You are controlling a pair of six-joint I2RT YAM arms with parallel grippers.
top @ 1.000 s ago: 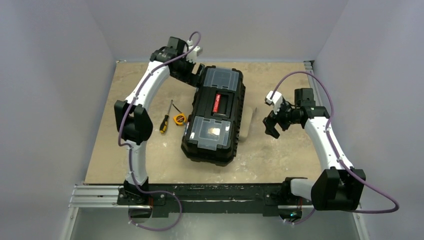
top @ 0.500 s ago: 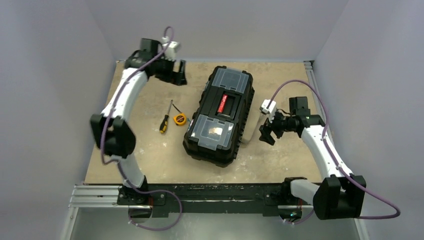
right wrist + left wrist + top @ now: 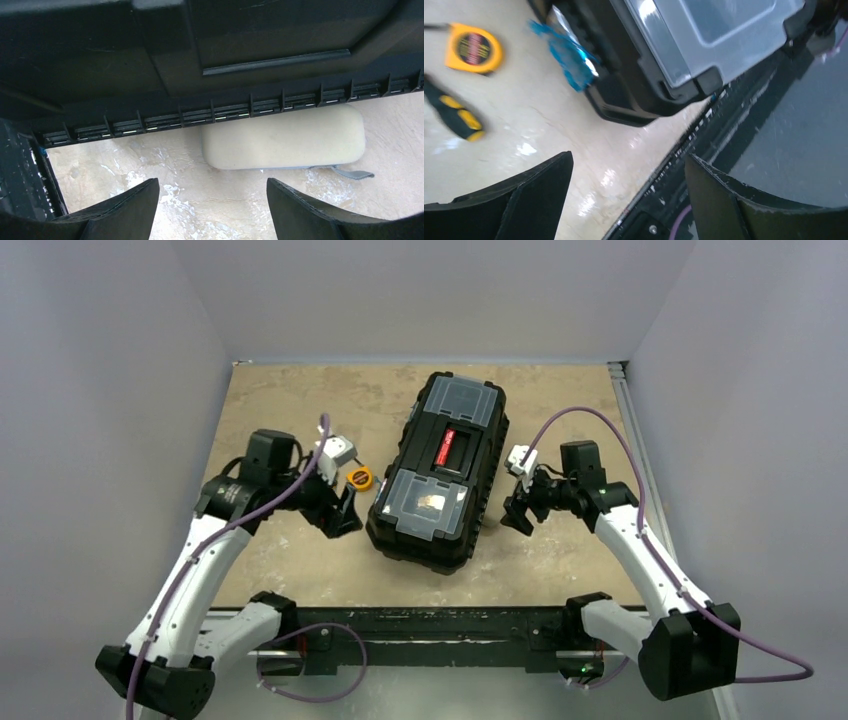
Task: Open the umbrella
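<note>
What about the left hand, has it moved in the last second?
Yes: the left hand came from the far end of the toolbox nearward, beside the tape measure.

Jaws apart: left gripper (image 3: 628, 157); right gripper (image 3: 212, 182)

Both arms (image 3: 195, 560) have white links, black joints, purple cables (image 3: 575, 409) and seemingly matte-black claw fingers (image 3: 524, 200).

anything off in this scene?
Yes. The toolbox sits at an angle, and the umbrella, in its cream sleeve, lies close along the box's right side, partly hidden by the box edge in the right wrist view.
</note>
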